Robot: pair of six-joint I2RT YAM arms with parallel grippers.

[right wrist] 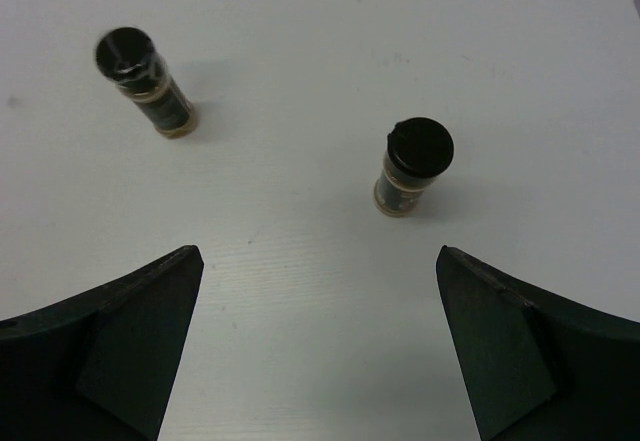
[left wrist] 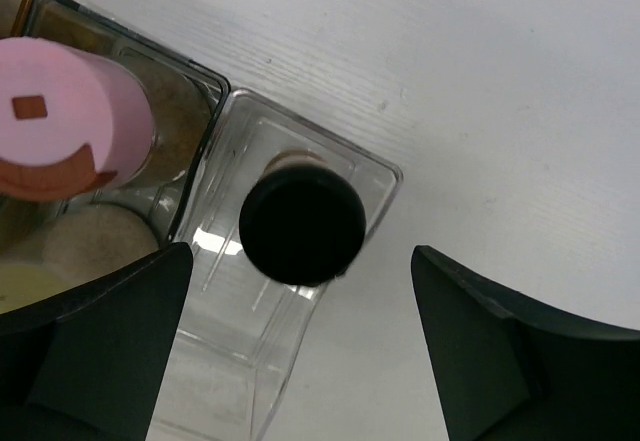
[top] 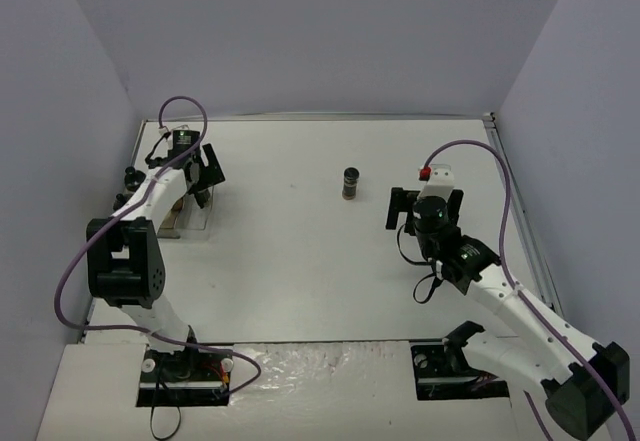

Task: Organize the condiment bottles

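A black-capped jar (left wrist: 300,226) stands upright in an end compartment of the clear tray (left wrist: 375,173). A pink-capped jar (left wrist: 60,116) stands in the neighbouring compartment, with a pale-yellow cap (left wrist: 20,286) just below it. My left gripper (left wrist: 302,253) is open and empty above the tray, apart from the black cap; it also shows in the top view (top: 200,176). Two dark-filled black-capped jars (right wrist: 412,166) (right wrist: 145,91) stand on the table ahead of my right gripper (right wrist: 318,251), which is open and empty. The top view shows one of them (top: 350,182), left of the right gripper (top: 425,211).
The tray (top: 188,216) sits at the table's left edge by the left wall. Two more black caps (top: 130,174) show behind the left arm. The purple cable (top: 470,146) loops over the right arm. White walls close the back and both sides.
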